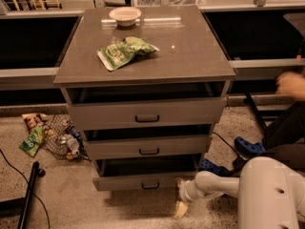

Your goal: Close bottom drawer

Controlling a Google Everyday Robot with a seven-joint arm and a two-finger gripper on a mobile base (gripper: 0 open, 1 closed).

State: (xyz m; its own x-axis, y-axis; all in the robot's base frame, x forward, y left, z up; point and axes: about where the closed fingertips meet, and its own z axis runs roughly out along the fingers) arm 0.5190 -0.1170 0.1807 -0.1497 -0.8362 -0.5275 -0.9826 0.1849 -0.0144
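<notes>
Cabinet (143,113) centre frame, three grey drawers. Counter (190,42) on top carries a bowl (125,15) and a green snack bag (126,52); neither concerns the job.

Bottom drawer (150,180): lowest of the three, just above the floor. Its front sits nearly in, but a dark strip of interior shows above the front edge, so it stands a little proud. Loop handle (150,185) is free, nothing on it. Top drawer (147,112) and middle drawer (148,147) show similar gaps.

Gripper (181,204): low, near the floor, just beside the bottom drawer's right front corner, on the end of the white arm (214,185) reaching in from the right. It looks apart from the drawer front, or at most grazing the corner; this angle does not settle it. The gripper is released.

Progress, as a judgement: most of the travel looks done. What is left is a short push straight back until the dark strip vanishes. The gripper sits off to the side, so it likely needs to move onto the face first; a shove at the corner could skew the drawer.
</notes>
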